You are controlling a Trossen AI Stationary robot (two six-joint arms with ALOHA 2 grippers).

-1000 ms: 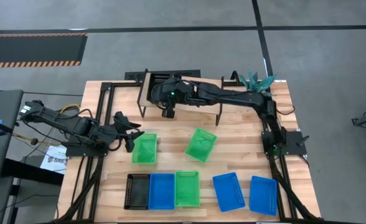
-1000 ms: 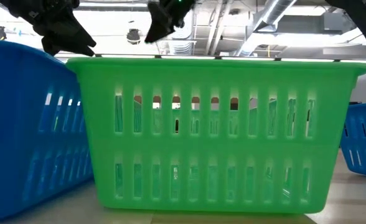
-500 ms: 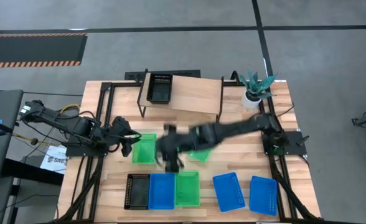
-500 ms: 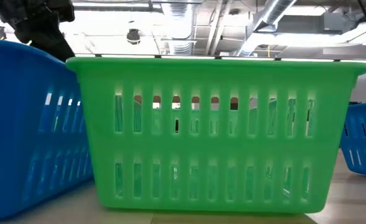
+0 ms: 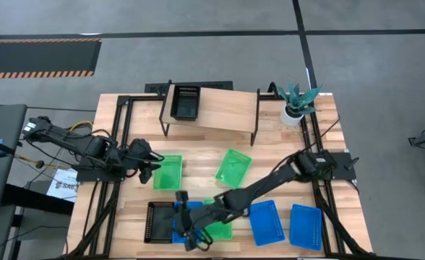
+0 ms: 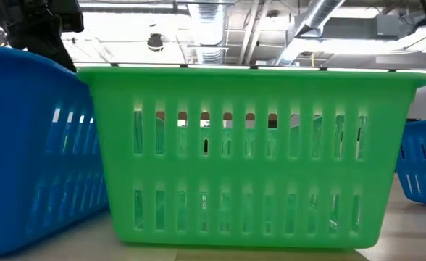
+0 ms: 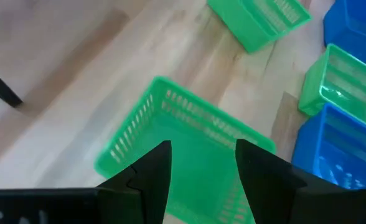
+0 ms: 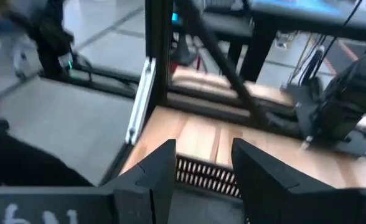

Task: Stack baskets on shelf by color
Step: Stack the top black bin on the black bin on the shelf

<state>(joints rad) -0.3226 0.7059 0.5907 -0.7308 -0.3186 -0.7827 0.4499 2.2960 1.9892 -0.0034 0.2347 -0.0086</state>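
With one black basket [image 5: 186,102] already on the shelf [image 5: 223,112], the right gripper [image 5: 186,232], fingers spread and empty, hovers over the front row beside a second black basket [image 5: 159,221], apparently the next pickup, while the left gripper [image 5: 155,160], also spread, waits over a green basket [image 5: 168,173].

potted plant [image 5: 295,101] on table corner [image 5: 329,108]

Most of the near-row blue basket [image 5: 186,221] under the right tool [image 5: 189,235], perhaps motion-blurred.
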